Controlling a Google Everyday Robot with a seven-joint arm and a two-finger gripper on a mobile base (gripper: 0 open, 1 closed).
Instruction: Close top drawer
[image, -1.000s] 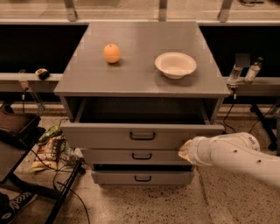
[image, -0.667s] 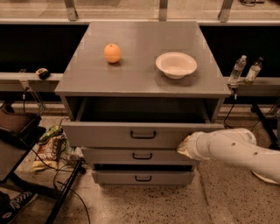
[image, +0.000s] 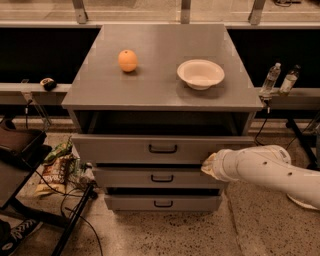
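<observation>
Camera view: hand (image: 209, 165) at right front of open top drawer (image: 120, 149); grip unclear.

White arm (image: 272, 172) outstretched, tool (image: 209, 166) low, centre-right

The smooth pale plastic hand (image: 208, 165) sits at the matt grey top drawer (image: 120, 148), right end.

Grey top drawer (image: 120, 149) ajar; gripper (image: 209, 165) at right front.
</observation>
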